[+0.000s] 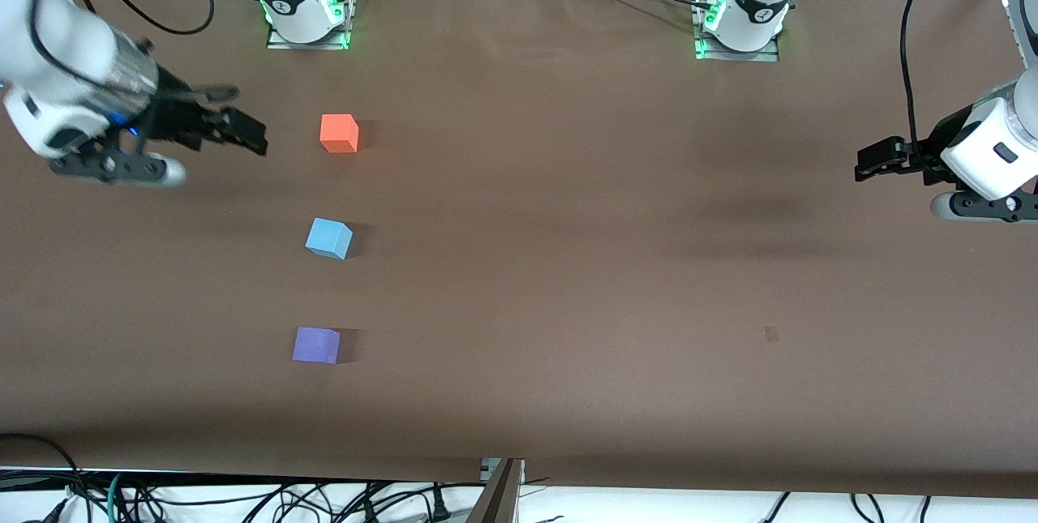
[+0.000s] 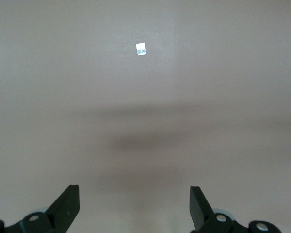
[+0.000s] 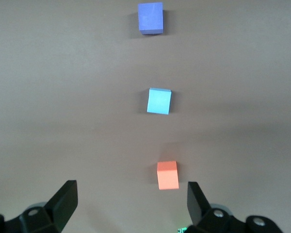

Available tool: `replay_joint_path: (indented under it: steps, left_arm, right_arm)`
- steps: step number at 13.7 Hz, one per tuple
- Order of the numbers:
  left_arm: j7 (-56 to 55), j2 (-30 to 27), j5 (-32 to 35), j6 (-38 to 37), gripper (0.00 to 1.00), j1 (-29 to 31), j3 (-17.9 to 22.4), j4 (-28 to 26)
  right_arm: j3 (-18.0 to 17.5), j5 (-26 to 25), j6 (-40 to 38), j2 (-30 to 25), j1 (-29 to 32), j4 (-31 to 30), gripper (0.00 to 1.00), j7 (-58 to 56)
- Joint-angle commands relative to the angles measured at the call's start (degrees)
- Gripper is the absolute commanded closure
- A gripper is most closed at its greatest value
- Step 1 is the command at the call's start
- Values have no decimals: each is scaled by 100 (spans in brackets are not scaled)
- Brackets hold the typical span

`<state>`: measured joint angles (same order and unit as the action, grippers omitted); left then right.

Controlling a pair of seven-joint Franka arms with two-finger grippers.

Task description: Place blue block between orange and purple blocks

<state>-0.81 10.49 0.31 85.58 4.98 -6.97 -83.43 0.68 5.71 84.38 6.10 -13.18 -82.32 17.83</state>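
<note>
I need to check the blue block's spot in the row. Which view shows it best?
The front view: the blue block lies unobstructed on the table between the orange block and the purple block. The right wrist view shows the same row from above; the left wrist view misses it.

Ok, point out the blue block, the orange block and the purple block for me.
blue block [image 1: 328, 237]: front view, middle of its top face.
orange block [image 1: 338, 132]: front view, middle of its top face.
purple block [image 1: 315, 344]: front view, middle of its top face.

Three blocks in a row on the table

The blue block [image 1: 328, 238] sits between the orange block [image 1: 339, 134] and the purple block [image 1: 315, 345].
</note>
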Motion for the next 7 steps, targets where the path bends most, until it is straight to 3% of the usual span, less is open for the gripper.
replay_joint_path:
  steps: [1,7]
  left_arm:
    - [117,103,-101,-67,0,29,-15,195]
    - [117,129,-101,-67,0,29,-15,195]
  right_arm:
    - [20,-52,175,-899,192,-1030,0,-436]
    - [-86,-211,113,-918,878,-1006,0,-1282]
